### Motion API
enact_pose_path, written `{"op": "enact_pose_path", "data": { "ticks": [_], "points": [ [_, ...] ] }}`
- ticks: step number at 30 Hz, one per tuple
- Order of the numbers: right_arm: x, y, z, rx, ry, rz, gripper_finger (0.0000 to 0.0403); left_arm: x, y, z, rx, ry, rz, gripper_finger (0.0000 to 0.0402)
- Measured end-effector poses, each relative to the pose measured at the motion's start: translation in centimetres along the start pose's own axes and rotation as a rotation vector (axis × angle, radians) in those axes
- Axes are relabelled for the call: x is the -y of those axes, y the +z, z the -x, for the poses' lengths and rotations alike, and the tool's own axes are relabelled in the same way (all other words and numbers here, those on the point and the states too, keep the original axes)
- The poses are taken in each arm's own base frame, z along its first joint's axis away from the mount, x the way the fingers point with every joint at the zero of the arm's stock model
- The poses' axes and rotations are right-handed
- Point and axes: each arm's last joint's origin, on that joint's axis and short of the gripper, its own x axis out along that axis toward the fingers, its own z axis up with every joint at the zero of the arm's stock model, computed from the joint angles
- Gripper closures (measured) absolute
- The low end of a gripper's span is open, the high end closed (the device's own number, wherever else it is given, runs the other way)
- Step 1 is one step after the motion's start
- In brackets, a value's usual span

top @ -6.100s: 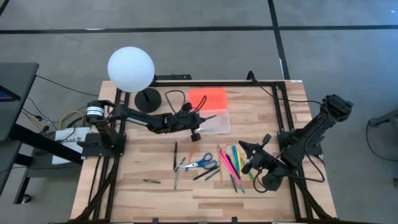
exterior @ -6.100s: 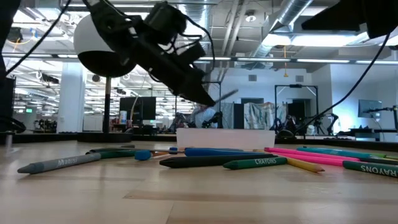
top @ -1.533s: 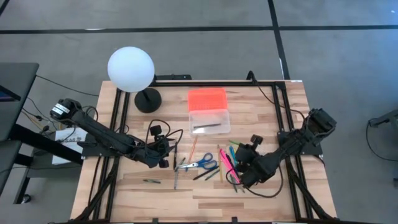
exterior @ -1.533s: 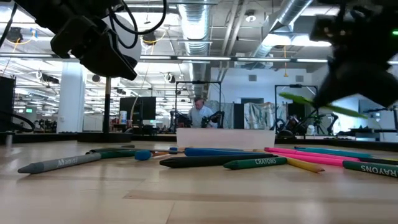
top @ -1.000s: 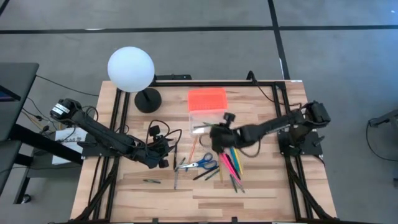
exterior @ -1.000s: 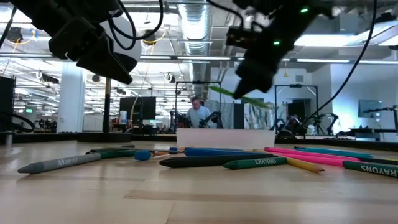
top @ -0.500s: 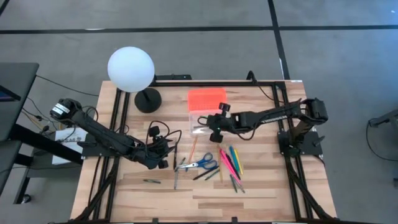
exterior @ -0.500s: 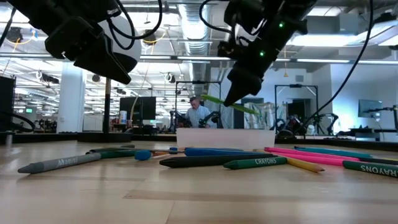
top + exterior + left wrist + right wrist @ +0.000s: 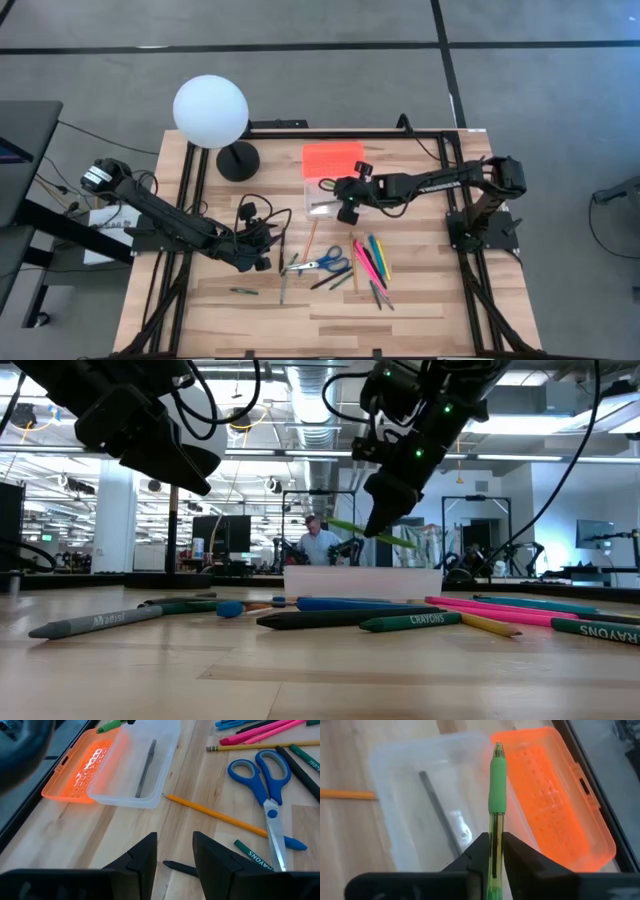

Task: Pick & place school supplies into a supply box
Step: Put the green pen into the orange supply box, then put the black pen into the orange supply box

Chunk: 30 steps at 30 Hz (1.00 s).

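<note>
The supply box lies open at the far middle of the table, with a clear base (image 9: 336, 196) and an orange lid (image 9: 333, 157). A grey pen (image 9: 440, 815) lies in the base. My right gripper (image 9: 346, 204) hangs over the base, shut on a green pen (image 9: 496, 785). The other school supplies lie on the wood nearer the front: blue scissors (image 9: 267, 785), an orange pencil (image 9: 215, 815) and pink pens (image 9: 366, 262). My left gripper (image 9: 175, 855) stands open above the table, left of the scissors, over a dark pen (image 9: 180, 868). My right gripper pinches the green pen's clear barrel (image 9: 494, 837) between its two fingers, behind the green rubber grip. It comes slanting down from the table's right. The pen juts out ahead of the fingers, lifted clear and a little tilted, over the clear base.
A white globe lamp (image 9: 210, 112) on a black base (image 9: 238, 160) stands at the far left. A small green item (image 9: 244, 291) lies alone near the front left. Black frame rails run along the table's left, right and far sides.
My right gripper has carried the green pen from among the loose supplies toward the table's far edge, to a place above the clear base. The pen lay on the table before and is now between the fingers, clear of the table.
</note>
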Motion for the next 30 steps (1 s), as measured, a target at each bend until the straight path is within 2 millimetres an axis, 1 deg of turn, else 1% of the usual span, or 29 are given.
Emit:
{"op": "enact_pose_path", "data": {
  "ticks": [4,10,14,19,24,27,30],
  "points": [
    [0.3,0.0,-0.2,-0.003,0.047,-0.014,0.0337,0.1,0.0,0.0,-0.012,-0.03,0.018,0.0281],
    [0.2,0.3,-0.1,0.024,0.037,-0.036,0.0297,0.3,-0.2,-0.1,-0.033,-0.055,0.068,0.0281],
    [-1.1,0.8,0.8,0.088,-0.017,-0.011,0.0281,0.4,-0.5,-0.6,-0.073,-0.065,0.155,0.0281],
    [-3.2,1.0,2.0,0.137,-0.109,0.072,0.0279,0.8,-1.1,-1.5,-0.113,-0.048,0.223,0.0281],
    [-5.1,0.7,3.9,0.158,-0.152,0.109,0.0284,1.1,-2.1,-3.2,-0.184,-0.011,0.279,0.0281],
    [-6.2,0.4,5.5,0.186,-0.187,0.136,0.0284,1.3,-2.5,-4.1,-0.228,-0.018,0.277,0.0281],
    [-7.2,0.0,7.6,0.225,-0.237,0.144,0.0284,1.3,-2.4,-4.8,-0.23,-0.043,0.286,0.0281]
  ]
}}
